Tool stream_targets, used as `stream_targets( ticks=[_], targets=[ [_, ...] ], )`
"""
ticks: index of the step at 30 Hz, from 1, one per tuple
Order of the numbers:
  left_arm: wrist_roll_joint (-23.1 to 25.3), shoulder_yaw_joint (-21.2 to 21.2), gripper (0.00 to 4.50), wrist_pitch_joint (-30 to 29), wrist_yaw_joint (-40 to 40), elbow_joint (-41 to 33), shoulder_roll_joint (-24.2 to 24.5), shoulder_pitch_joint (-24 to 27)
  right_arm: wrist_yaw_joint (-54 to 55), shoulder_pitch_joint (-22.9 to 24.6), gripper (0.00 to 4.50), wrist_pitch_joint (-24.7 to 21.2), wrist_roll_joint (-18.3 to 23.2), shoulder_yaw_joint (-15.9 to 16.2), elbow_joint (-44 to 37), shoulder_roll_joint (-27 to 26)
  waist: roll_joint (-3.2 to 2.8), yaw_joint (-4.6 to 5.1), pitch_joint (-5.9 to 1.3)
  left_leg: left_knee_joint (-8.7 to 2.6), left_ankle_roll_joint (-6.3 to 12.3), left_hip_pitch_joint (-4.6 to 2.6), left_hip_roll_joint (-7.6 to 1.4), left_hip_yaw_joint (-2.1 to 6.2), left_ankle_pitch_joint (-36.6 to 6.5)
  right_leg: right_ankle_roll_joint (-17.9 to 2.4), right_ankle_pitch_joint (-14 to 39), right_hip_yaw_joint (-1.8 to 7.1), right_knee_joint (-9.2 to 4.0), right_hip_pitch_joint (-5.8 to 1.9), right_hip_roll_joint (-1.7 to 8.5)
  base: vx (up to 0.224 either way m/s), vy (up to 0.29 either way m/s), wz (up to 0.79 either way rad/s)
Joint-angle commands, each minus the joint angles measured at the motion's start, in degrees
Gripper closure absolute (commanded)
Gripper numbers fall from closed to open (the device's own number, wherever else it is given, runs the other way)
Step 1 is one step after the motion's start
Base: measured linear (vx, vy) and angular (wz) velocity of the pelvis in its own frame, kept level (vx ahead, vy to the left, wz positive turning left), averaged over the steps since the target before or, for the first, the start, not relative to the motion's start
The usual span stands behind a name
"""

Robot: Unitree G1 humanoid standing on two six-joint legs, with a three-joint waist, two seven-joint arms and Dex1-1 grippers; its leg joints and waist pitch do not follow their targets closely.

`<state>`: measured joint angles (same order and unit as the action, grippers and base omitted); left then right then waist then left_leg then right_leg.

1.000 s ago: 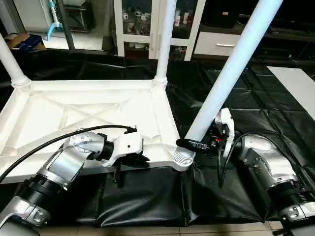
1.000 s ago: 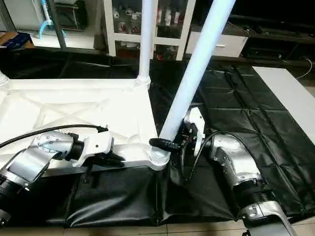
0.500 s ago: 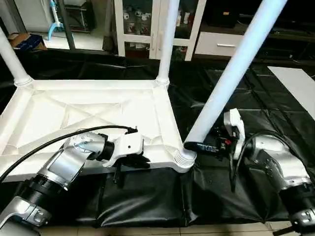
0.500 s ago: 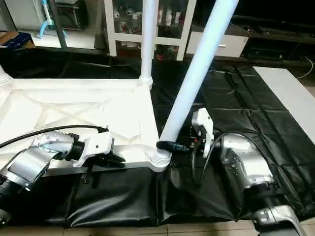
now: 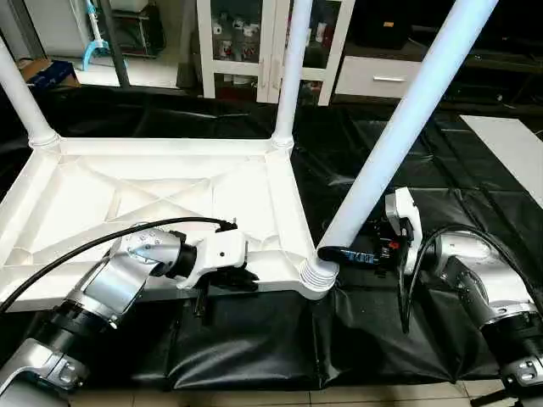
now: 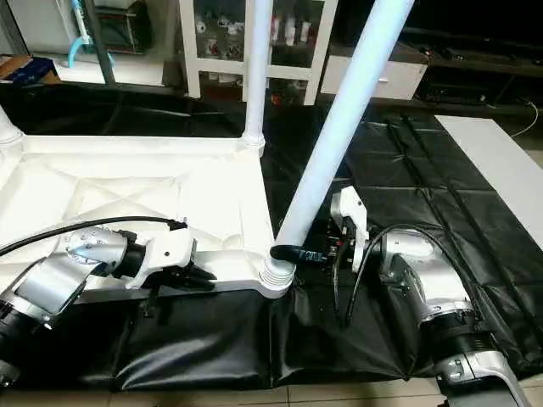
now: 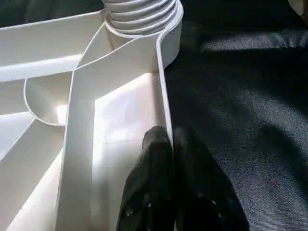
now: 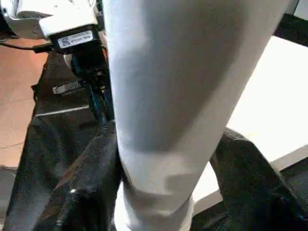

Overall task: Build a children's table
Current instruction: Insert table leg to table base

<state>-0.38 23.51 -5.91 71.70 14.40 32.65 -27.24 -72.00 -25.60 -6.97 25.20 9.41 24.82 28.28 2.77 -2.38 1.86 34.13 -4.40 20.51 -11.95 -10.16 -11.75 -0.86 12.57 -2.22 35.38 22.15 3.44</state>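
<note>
1. The white table top lay upside down on a black sheet, its X-ribbed underside facing up, filling the head view from about 9 o'clock to the centre.
2. Two upright legs stood in the far corner sockets: one far leg at about 12 o'clock, and another far leg at about 10 o'clock.
3. A third, near leg leaned steeply, running from the near corner socket just right of centre up toward 1 o'clock. Its ribbed threaded end sat at that socket; how far it was seated I cannot tell.
4. The right end effector sat at about 4 o'clock of the table top, its black fingers wrapped around the lowest part of the near leg, just above the socket. The right wrist view showed a finger on either side of the white tube, grasping it.
5. The left end effector lay at about 6 o'clock, at the table top's near edge, a little toward 9 o'clock of the near socket. In the left wrist view its fingers were clenched together, pinching the thin upright rim of the table top between them.
6. The near socket lay between the two end effectors, nearer the right one.
7. White cabinets stood beyond the sheet at 12 o'clock.
</note>
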Motion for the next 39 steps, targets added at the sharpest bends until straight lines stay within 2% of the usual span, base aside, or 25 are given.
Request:
stream_targets(
  ticks=[1,8,11,13,14,17,18,21,24,26,30,32,34,36,37,38,39],
  targets=[
    [-1.1,1.5,4.50,2.4,4.6,-1.2,0.1,-0.7,1.4,-1.0,2.03,-1.2,-1.2,-2.1,2.6,2.0,-0.93,0.20,-3.16,-3.61,3.43,-0.83,-1.50,-0.01,-3.9,-15.9,-6.7,2.08,-2.52,-2.74,3.50,0.000,0.000,0.00],
    [-0.9,1.6,4.50,2.5,4.7,-1.1,0.2,-0.8,0.4,-1.0,2.58,-3.0,-0.5,-2.2,2.9,1.6,-0.88,0.21,-3.12,-3.58,2.80,-0.82,-1.50,-0.02,-5.1,-15.9,-5.2,2.10,-2.60,-2.72,3.55,0.000,0.000,0.00],
    [-0.9,1.6,4.50,2.6,4.6,-1.0,0.0,-0.9,0.7,-0.8,2.64,-6.0,1.8,-3.8,2.7,0.7,-0.88,0.19,-3.13,-3.59,2.74,-0.86,-1.51,0.00,-5.1,-16.0,-5.4,2.09,-2.59,-2.71,3.52,0.000,0.000,0.00],
    [-0.9,1.5,4.50,2.6,4.5,-1.1,-0.2,-0.9,3.3,-1.6,2.65,-7.9,3.3,-6.0,4.2,-0.5,-0.94,0.15,-3.13,-3.60,2.82,-0.87,-1.47,-0.06,-5.0,-16.3,-5.3,2.16,-2.61,-2.68,3.54,0.000,0.000,0.00],
    [-1.0,1.5,4.50,2.7,4.4,-1.0,-0.3,-0.9,5.7,-2.3,2.65,-8.4,4.0,-7.7,6.0,-1.3,-0.75,0.13,-3.15,-3.56,2.59,-0.72,-1.45,-0.04,-5.2,-16.3,-4.9,2.11,-2.59,-2.74,3.53,0.000,0.000,0.00],
    [-0.9,1.5,4.50,2.9,4.4,-0.9,-0.3,-0.9,7.5,-2.5,2.65,-8.9,4.2,-8.7,6.9,-1.8,-0.86,0.27,-3.04,-3.64,1.87,-0.78,-1.50,0.03,-6.0,-15.9,-2.9,2.06,-2.73,-2.64,3.65,0.000,0.000,0.00],
    [-0.9,1.5,4.50,2.9,4.3,-1.0,-0.3,-0.8,8.8,-2.4,2.65,-9.1,4.1,-9.2,7.3,-2.0,-0.44,0.40,-3.02,-3.65,1.85,-0.71,-1.50,-0.02,-6.0,-15.8,-2.5,2.08,-2.78,-2.67,3.64,0.000,0.000,0.00],
    [-1.0,1.5,4.50,2.8,4.2,-1.1,-0.4,-0.6,9.3,-1.4,2.65,-9.6,4.0,-9.3,7.0,-2.1,-0.66,0.52,-2.92,-3.71,1.35,-0.72,-1.49,0.07,-7.0,-15.2,0.0,2.11,-2.94,-2.57,3.67,0.000,0.000,0.00],
    [-0.9,1.4,4.50,2.6,4.2,-1.3,-0.4,-0.6,8.1,-0.2,2.65,-9.9,3.5,-8.5,5.1,-1.7,-0.63,0.49,-2.95,-3.66,1.51,-0.69,-1.49,0.04,-6.2,-15.0,-0.7,2.18,-2.88,-2.56,3.69,0.000,0.000,0.00],
    [-0.9,1.4,4.50,2.7,4.4,-1.2,-0.3,-0.6,8.5,-0.9,2.65,-10.4,3.9,-9.4,5.0,-2.1,-0.71,0.48,-3.03,-3.60,1.83,-0.69,-1.45,0.03,-5.4,-15.2,-2.0,2.15,-2.76,-2.56,3.65,0.000,0.000,0.00],
    [-0.8,1.4,4.50,2.8,4.7,-0.9,-0.2,-0.7,9.7,-3.3,2.65,-14.1,8.4,-12.3,4.1,-3.0,-0.71,0.48,-3.02,-3.68,1.81,-0.79,-1.46,0.03,-5.8,-15.4,-1.7,2.15,-2.78,-2.54,3.64,0.000,0.000,0.00],
    [-0.8,1.4,4.50,2.7,5.0,-0.9,-0.2,-0.8,10.7,-5.3,2.65,-18.9,12.3,-14.7,3.9,-3.4,-0.70,0.45,-2.99,-3.68,1.71,-0.74,-1.45,0.01,-5.5,-15.4,-1.7,2.22,-2.76,-2.52,3.69,0.000,0.000,0.00],
    [-0.8,1.4,4.50,2.7,5.0,-0.9,-0.2,-0.8,10.7,-5.4,2.66,-19.7,12.5,-14.7,4.0,-3.2,-0.69,0.20,-3.06,-3.58,1.41,-1.02,-1.40,-0.14,-4.8,-15.4,-1.9,2.21,-2.69,-2.38,3.54,0.000,0.000,0.00],
    [-1.0,1.5,4.50,2.4,5.1,-1.3,-0.4,-0.7,9.9,-6.4,2.66,-25.8,12.6,-13.5,4.8,-1.5,-0.85,-0.06,-2.96,-3.59,1.63,-0.98,-1.36,-0.19,-4.5,-15.5,-2.1,2.13,-2.68,-2.47,3.44,0.000,0.000,0.00],
    [-1.0,1.5,4.50,2.4,5.1,-1.3,-0.4,-0.7,9.8,-6.5,2.66,-26.1,12.6,-13.4,4.8,-1.4,-0.89,-0.22,-2.99,-3.57,1.70,-1.00,-1.36,-0.23,-4.2,-15.4,-2.4,2.14,-2.67,-2.53,3.46,0.000,0.000,0.00],
    [-1.0,1.5,4.50,2.3,5.1,-1.5,-0.5,-0.6,8.9,-6.8,2.66,-29.0,12.5,-12.6,5.7,-0.5,-0.73,-0.46,-2.93,-3.54,1.71,-0.90,-1.43,-0.29,-3.9,-15.3,-2.8,2.13,-2.68,-2.51,3.49,0.000,0.000,0.00],
    [-1.0,1.5,4.50,2.3,5.1,-1.5,-0.5,-0.6,8.6,-6.8,2.66,-29.9,12.5,-12.5,6.0,-0.2,-0.75,-0.77,-3.01,-3.49,1.67,-0.91,-1.44,-0.31,-3.5,-15.3,-3.1,2.07,-2.57,-2.59,3.48,0.000,0.000,0.00]
  ],
)
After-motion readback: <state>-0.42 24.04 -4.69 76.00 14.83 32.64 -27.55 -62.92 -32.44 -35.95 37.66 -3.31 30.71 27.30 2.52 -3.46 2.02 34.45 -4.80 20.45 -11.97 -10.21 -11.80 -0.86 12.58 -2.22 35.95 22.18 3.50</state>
